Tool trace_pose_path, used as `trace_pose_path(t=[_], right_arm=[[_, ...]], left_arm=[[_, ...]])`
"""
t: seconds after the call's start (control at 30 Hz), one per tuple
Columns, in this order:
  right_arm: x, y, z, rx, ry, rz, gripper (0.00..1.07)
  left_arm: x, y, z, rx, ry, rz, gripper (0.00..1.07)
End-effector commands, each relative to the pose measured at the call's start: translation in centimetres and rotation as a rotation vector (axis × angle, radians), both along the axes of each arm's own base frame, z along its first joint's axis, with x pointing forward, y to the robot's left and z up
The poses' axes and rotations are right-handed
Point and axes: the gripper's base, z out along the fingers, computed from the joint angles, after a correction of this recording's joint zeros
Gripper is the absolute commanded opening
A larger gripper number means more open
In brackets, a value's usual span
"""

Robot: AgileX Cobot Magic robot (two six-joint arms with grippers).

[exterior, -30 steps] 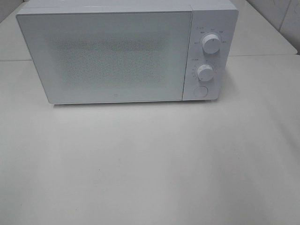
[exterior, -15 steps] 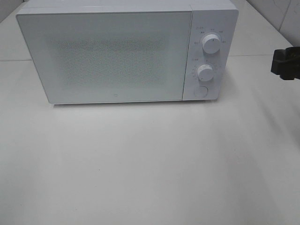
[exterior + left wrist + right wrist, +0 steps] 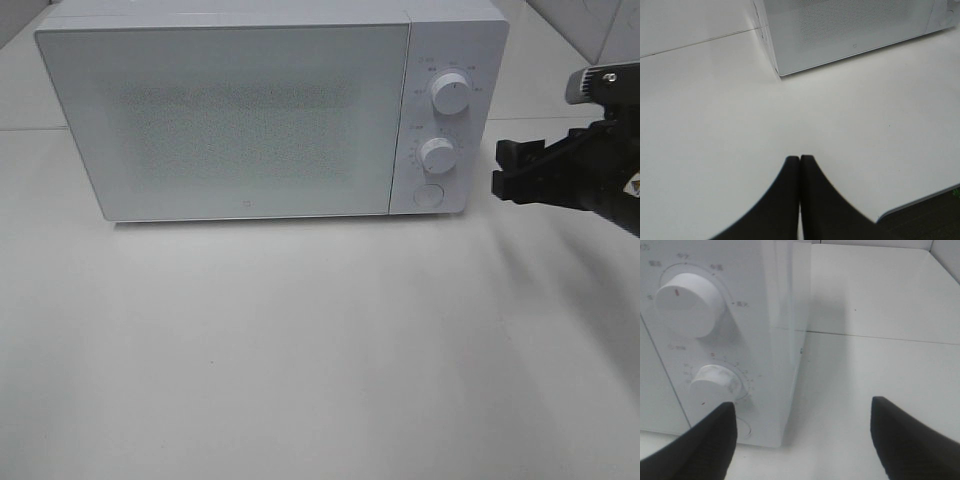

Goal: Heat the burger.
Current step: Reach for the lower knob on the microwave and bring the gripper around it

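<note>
Hovering beside the lower knob of the microwave, the right gripper is holding its fingers wide apart; the left gripper is hanging clenched, empty, over the table.

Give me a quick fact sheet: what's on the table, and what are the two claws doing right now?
microwave: white, door shut, standing on the table
controls: upper knob, lower knob, round button below them
right gripper: open, beside the microwave's control side, not touching it
left gripper: shut, above bare table in front of the microwave
burger: not visible in any view
</note>
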Motion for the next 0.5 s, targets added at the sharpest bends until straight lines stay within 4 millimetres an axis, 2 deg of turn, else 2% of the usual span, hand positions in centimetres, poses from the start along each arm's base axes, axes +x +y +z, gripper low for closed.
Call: trace_pose_path(t=[0.03,0.13,0.2,0.3,0.37,0.5], right_arm=[[0.4,1.4,-0.1,-0.008,-0.04,0.002,0.71],[0.7,2.4,-0.3,-0.015,-0.045,0.019,0.71],[1.4,4.5,-0.4,0.005,-0.05,0.047,0.71],[1.6,4.9,-0.4,0.01,-0.051,0.049,0.71],[2.5,6.2,-0.4,0.032,-0.064,0.049,0.71],[3.4,6.8,-1.0,0.031,-0.07,0.054,0.71]], left_arm=[[-0.2,0.0,0.1,-0.017,-0.03,0.002,0.0],[-0.2,0.0,0.1,-0.017,-0.03,0.002,0.0],[-0.2,0.0,0.1,-0.017,-0.03,0.002,0.0],[-0.2,0.0,0.1,-0.017,-0.03,0.002,0.0],[-0.2,0.0,0.1,-0.017,-0.03,0.002,0.0],[-0.2,0.0,0.1,-0.017,-0.03,0.002,0.0]])
